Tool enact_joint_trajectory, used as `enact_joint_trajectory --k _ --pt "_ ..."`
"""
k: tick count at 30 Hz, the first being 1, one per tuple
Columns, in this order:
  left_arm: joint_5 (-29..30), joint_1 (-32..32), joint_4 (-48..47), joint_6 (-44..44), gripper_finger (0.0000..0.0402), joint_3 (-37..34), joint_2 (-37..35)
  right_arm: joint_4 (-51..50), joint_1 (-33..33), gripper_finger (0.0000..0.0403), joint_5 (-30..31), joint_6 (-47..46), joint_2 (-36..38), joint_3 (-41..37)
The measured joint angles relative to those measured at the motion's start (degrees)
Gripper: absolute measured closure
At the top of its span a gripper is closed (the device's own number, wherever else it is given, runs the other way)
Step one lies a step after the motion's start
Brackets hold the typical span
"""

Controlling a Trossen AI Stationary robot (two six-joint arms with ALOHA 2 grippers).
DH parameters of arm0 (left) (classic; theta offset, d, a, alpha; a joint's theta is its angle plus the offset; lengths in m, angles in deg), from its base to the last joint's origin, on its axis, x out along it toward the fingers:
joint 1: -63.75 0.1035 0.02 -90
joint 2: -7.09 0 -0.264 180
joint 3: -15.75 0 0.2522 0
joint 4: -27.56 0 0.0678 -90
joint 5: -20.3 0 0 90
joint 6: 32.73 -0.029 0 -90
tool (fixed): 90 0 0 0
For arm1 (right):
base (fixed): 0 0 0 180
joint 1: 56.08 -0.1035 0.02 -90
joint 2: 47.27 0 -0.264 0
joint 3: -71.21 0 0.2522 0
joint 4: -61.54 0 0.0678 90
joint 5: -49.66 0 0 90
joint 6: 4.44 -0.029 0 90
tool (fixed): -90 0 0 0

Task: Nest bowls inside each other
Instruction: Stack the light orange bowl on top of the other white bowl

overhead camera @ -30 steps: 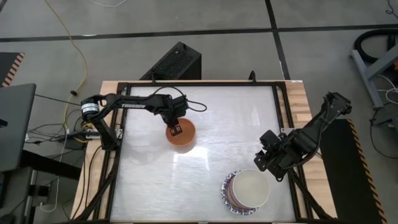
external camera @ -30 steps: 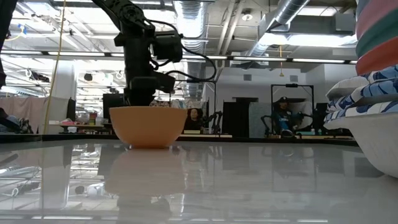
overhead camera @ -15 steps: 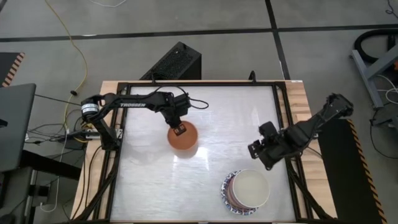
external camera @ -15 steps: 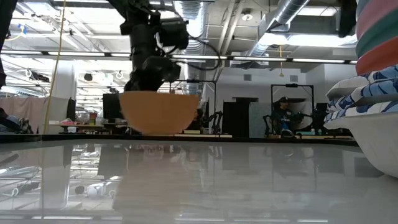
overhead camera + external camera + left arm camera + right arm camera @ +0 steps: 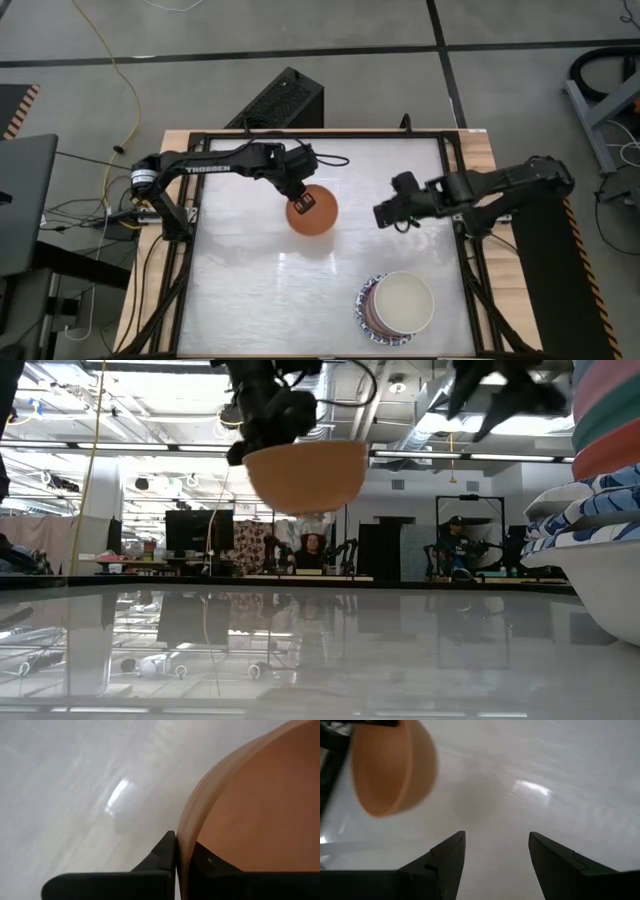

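The orange bowl (image 5: 311,211) hangs clear of the tabletop (image 5: 250,290), near the middle and toward its far edge, carried by the left gripper (image 5: 303,203). That gripper's fingers (image 5: 162,857) are pressed together on the bowl's rim, one inside the wall and one outside, as the left wrist view shows. In the low view the bowl (image 5: 305,475) rides upright, mouth up, well above the surface.

The stack of nested bowls (image 5: 396,304) sits at the near edge toward the right corner, a cream-white bowl on top — so the goal lies nearer and to the right of the carried bowl. The right gripper (image 5: 384,215) hovers between the two, toward the right edge, its fingers (image 5: 447,857) spread and holding nothing. It appears to face the orange bowl (image 5: 392,767), perhaps for a handover, though that is not certain.
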Motion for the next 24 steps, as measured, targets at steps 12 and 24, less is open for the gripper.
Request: enact_joint_trajectory --k 12,24 --pt "4.02 -1.0 0.16 0.4 0.0401 3.09 0.0 10.88 8.69 0.0163 -5.15 15.37 -0.65 0.0" --pt "2.83 -1.1 -0.3 1.43 0.0401 3.09 0.0 14.85 11.87 0.0163 -12.74 25.98 -8.83 3.02"
